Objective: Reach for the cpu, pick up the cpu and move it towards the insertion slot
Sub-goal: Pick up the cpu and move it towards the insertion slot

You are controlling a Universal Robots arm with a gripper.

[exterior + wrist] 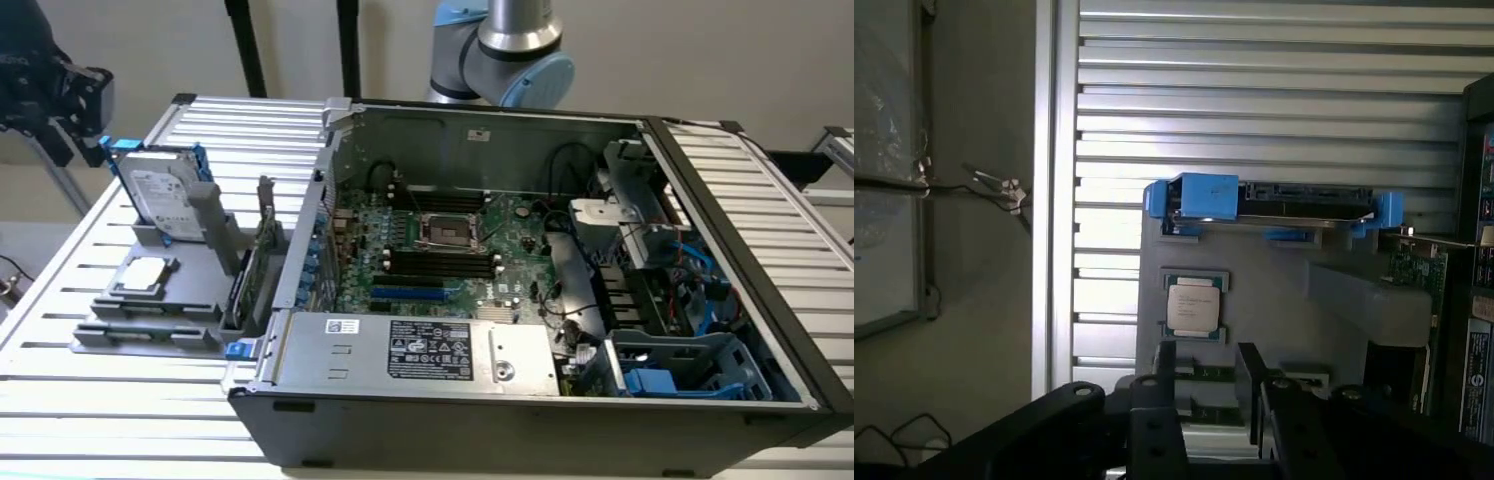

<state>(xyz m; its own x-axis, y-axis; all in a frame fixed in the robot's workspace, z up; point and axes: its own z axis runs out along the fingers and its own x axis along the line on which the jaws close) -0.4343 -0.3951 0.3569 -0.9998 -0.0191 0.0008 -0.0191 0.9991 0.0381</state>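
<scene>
Arm (518, 45): one, silver tube with pale-blue joint caps, a joint standing upright at the top of the exterior view. Gripper (1206, 352): black, two fingers (1166, 375), parted, nothing held between them.

**Exterior view:** light is even and diffuse, with no hard shadows. The slatted table (80, 300) reads pale and bright, close to washed out along its near edge. The inside of the computer case (534, 420) is dimmer, with soft shade under its walls. The power supply (414, 350) shows a mild sheen.

**Wrist view:** contrast is strong. The slats (1104, 235) glare to white in one patch. The gripper (1206, 385) is a near-black silhouette. The cpu (1193, 306) catches light on its top.
</scene>
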